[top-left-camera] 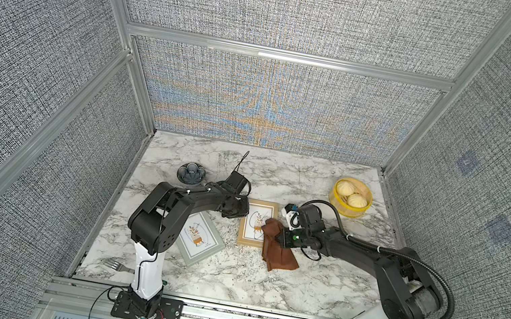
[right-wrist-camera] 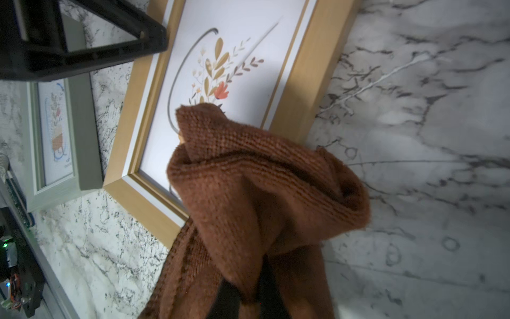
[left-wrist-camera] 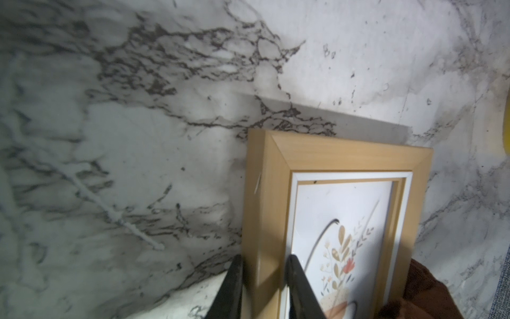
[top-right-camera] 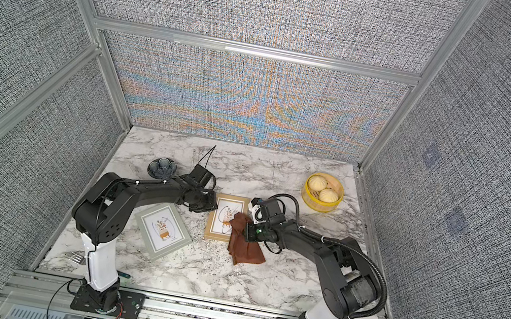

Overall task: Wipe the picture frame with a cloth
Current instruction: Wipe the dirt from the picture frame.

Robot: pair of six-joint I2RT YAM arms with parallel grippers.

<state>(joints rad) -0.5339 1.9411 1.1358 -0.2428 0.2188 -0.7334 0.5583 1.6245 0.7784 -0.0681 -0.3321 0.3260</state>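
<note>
A light wooden picture frame [top-left-camera: 256, 224] with a flower print lies flat mid-table, seen in both top views. My left gripper [left-wrist-camera: 265, 262] is shut on its left rail, one finger outside the wood and one on the glass. The reddish-brown cloth [top-left-camera: 279, 255] drapes from the frame's right side down onto the marble. My right gripper [right-wrist-camera: 249, 292] is shut on a bunched fold of the cloth [right-wrist-camera: 262, 193], which hangs over the frame's [right-wrist-camera: 220, 41] lower corner and part of the print.
A second, grey-green picture frame [top-left-camera: 201, 240] lies under the left arm. A dark flower-shaped bowl [top-left-camera: 191, 172] sits at the back left. A yellow steamer basket [top-left-camera: 336, 208] with two buns stands at the back right. A fork [top-left-camera: 117, 265] lies by the left base.
</note>
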